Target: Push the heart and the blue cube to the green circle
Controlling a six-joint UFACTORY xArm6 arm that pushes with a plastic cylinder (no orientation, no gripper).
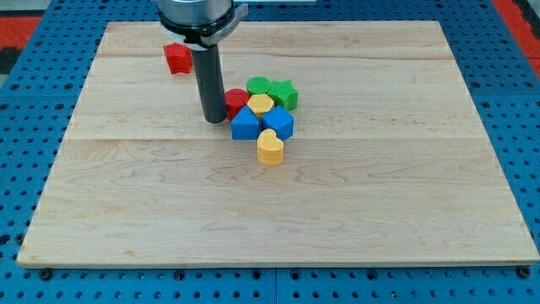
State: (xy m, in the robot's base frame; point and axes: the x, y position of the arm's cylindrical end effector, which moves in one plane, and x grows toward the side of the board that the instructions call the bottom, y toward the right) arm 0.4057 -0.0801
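Note:
The yellow heart (270, 147) lies just below the cluster of blocks at the board's middle. The blue cube (279, 122) sits above it, touching it. The green circle (259, 86) is at the cluster's top, next to a green star (285, 93). A yellow hexagon (260, 104), a blue triangular block (245, 123) and a red block (236, 101) fill the cluster between them. My tip (214, 119) rests on the board at the cluster's left, right beside the red block and the blue triangular block.
A second red block (177, 57) lies apart near the view's top left, behind the rod. The wooden board (405, 194) sits on a blue pegboard surface (25, 127).

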